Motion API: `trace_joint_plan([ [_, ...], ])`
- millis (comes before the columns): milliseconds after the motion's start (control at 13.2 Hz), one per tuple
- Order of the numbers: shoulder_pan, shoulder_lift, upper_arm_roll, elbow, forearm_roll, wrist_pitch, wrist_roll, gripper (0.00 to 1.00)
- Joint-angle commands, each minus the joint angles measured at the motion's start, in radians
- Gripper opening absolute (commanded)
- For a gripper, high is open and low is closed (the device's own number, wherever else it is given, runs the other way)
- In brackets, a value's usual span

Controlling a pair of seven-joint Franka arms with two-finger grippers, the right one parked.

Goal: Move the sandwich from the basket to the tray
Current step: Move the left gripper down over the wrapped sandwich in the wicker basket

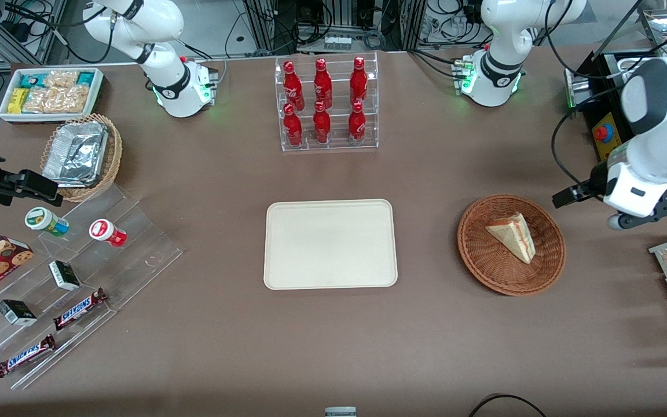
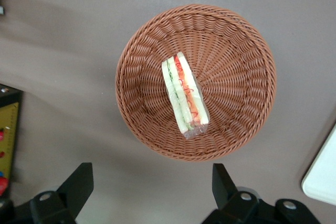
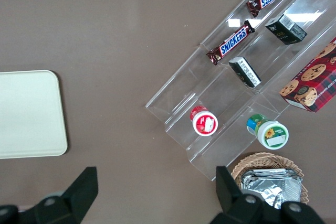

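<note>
1 sandwich lies in the basket, on its side, filling edge up. The gripper hangs above the table just beside the basket rim, fingers spread wide, touching nothing. Tray sits well apart.

Left arm: the white forearm comes into the front view from the working arm's end and bends down to the wrist. My end effector is held in the air above the tabletop, touching nothing, with the wrist camera looking straight down. The two black fingers are spread wide apart with nothing between them. In the front view only the dark body of the end effector shows, low beside the white wrist housing.
</note>
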Motion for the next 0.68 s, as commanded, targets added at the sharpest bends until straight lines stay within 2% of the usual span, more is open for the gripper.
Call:
trace_joint_plan([
  [0,-0.015,0.03,-0.014,-0.039,0.005,0.087,-0.175,1.0],
  [151,-0.03,0.076,-0.028,-0.06,0.005,0.148,-0.238,1.0],
  [604,-0.041,0.18,-0.028,-0.077,0.008,0.221,-0.241,1.0],
])
